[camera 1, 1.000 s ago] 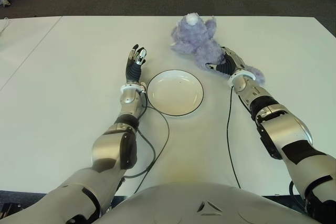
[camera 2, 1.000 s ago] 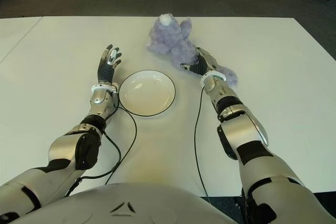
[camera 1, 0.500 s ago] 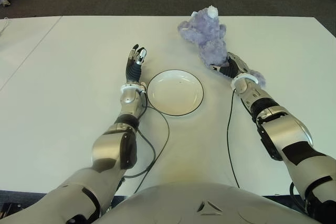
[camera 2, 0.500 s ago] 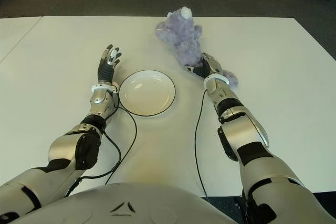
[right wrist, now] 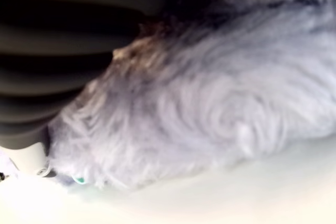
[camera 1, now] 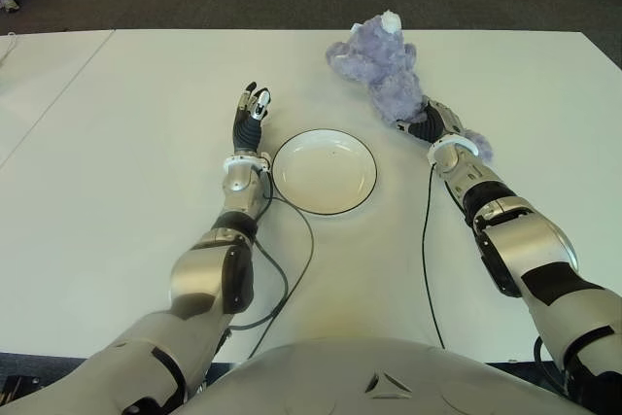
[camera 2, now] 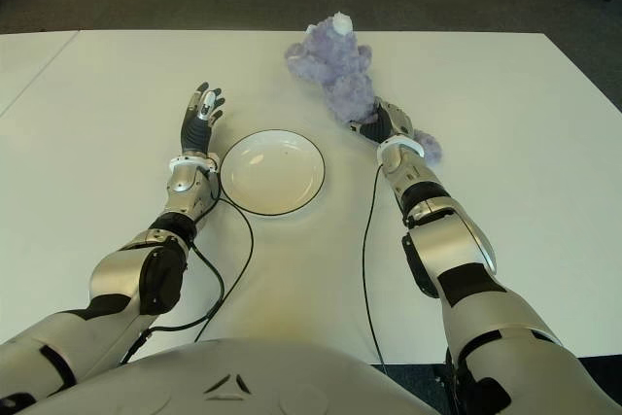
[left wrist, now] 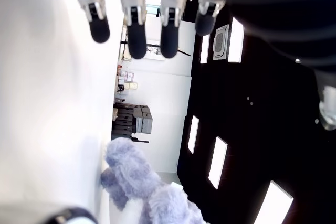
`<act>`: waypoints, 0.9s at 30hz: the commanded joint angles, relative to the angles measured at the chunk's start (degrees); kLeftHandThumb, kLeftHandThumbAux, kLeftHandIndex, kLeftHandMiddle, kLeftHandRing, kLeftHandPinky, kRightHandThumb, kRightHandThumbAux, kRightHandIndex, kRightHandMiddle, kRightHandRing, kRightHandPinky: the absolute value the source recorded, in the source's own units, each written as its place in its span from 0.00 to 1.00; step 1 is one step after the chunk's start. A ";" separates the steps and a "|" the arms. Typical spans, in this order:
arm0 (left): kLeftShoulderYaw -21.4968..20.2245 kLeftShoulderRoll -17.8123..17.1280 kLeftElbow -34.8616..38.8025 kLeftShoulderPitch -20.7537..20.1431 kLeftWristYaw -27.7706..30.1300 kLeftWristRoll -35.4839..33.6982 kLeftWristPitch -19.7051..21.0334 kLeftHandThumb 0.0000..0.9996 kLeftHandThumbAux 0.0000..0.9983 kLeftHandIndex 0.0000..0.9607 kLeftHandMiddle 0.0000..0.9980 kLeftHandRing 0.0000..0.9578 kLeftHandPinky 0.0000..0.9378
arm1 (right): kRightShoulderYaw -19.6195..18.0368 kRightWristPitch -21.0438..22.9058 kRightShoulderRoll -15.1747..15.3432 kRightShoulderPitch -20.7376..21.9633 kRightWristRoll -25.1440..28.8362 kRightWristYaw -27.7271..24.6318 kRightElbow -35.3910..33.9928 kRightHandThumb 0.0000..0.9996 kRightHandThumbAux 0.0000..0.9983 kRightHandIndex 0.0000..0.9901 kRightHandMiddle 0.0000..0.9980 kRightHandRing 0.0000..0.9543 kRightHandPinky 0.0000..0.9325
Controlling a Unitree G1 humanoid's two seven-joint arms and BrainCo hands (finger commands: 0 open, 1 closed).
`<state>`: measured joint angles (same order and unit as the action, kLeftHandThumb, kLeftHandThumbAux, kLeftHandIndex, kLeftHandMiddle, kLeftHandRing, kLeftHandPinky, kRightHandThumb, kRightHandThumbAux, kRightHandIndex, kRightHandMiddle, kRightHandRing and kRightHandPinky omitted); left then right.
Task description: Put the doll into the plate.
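One right hand [camera 1: 425,124] is closing its fingers on the doll [camera 1: 382,62]; left hand [camera 1: 251,112] open beside plate [camera 1: 324,171]

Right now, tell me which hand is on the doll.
The right hand, buried in the purple doll beyond the plate. The left hand is open beside it.
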<state>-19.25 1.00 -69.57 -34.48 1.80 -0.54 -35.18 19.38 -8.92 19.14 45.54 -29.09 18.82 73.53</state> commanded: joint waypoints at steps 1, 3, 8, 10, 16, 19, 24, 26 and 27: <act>-1.31 1.71 -7.38 14.53 1.17 -1.68 4.18 0.00 0.36 0.09 0.17 0.16 0.07 | -1.13 3.17 -2.01 -7.33 1.06 -0.41 3.87 0.44 0.57 0.56 0.62 0.64 0.72; -0.95 1.73 -7.38 14.64 0.54 -1.25 4.09 0.00 0.37 0.09 0.17 0.17 0.10 | -2.32 3.35 -2.07 -7.29 2.04 -0.18 3.89 0.48 0.61 0.60 0.68 0.71 0.78; -0.28 1.70 -7.59 14.91 -0.69 -0.37 4.49 0.00 0.38 0.09 0.18 0.18 0.11 | -5.59 3.36 -2.12 -7.38 4.69 -0.34 3.91 0.50 0.67 0.68 0.77 0.81 0.85; -0.80 1.86 -7.51 14.83 0.10 -1.03 4.14 0.00 0.38 0.09 0.17 0.17 0.10 | -7.08 2.72 -1.93 -7.61 5.90 -0.05 3.91 0.51 0.68 0.70 0.80 0.84 0.88; -1.03 2.08 -7.44 14.68 0.42 -1.35 4.08 0.00 0.38 0.08 0.16 0.16 0.09 | -9.22 1.57 -1.52 -8.01 7.19 0.95 3.99 0.51 0.68 0.72 0.82 0.86 0.89; -1.01 2.10 -7.46 14.61 0.24 -1.30 4.11 0.00 0.37 0.08 0.16 0.16 0.08 | -10.32 0.29 -1.49 -8.28 7.74 2.33 3.94 0.51 0.68 0.72 0.83 0.86 0.88; -1.17 2.15 -7.50 14.47 0.40 -1.47 4.42 0.00 0.37 0.08 0.16 0.16 0.07 | -11.01 -1.28 -1.27 -8.57 7.50 3.66 3.90 0.51 0.69 0.72 0.83 0.87 0.89; -1.25 2.17 -7.50 14.47 0.58 -1.55 4.32 0.00 0.37 0.08 0.17 0.16 0.07 | -11.47 -2.36 -1.04 -8.70 7.62 4.02 3.77 0.50 0.69 0.71 0.84 0.88 0.88; -1.29 2.19 -7.48 14.49 0.66 -1.59 4.20 0.00 0.37 0.08 0.17 0.16 0.07 | -11.77 -2.80 -0.94 -8.74 7.79 4.03 3.71 0.50 0.70 0.71 0.84 0.88 0.88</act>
<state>-19.22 1.04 -69.57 -34.49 1.80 -0.50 -35.19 9.61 -12.12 19.15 43.35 -23.48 23.61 73.63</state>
